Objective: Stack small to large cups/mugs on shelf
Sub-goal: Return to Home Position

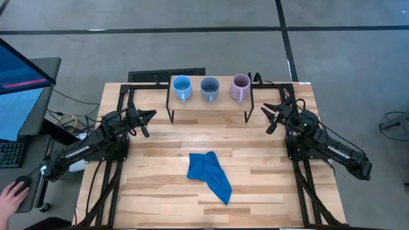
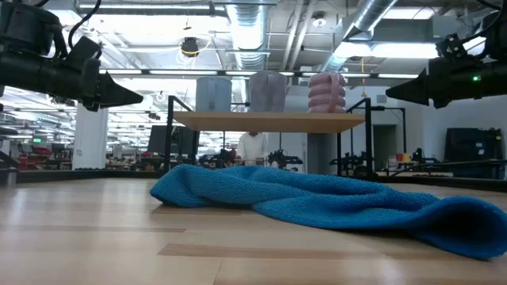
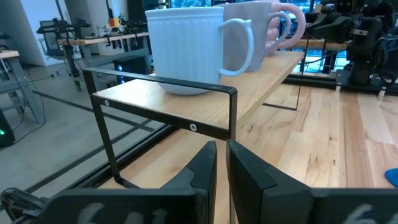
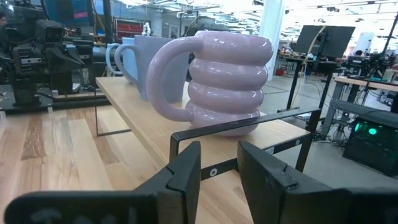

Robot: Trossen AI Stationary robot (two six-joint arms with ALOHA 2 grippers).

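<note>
Three mugs stand in a row, on their bases, on the low wooden shelf [image 1: 211,110] at the table's far side: a bright light blue one [image 1: 182,87] at the left, a grey-blue one [image 1: 209,89] in the middle, a pale purple ribbed one [image 1: 240,88] at the right. My left gripper [image 1: 149,116] hovers just off the shelf's left end, shut and empty; its wrist view shows the light blue mug [image 3: 186,46] close ahead. My right gripper [image 1: 266,115] hovers off the shelf's right end, slightly open and empty, facing the purple mug [image 4: 227,81].
A crumpled blue cloth [image 1: 209,176] lies on the tabletop's middle, nearer than the shelf. The shelf's thin black legs [image 3: 106,137] stand close before each gripper. A monitor [image 1: 22,83] and a person's hand [image 1: 9,191] are beyond the table's left edge.
</note>
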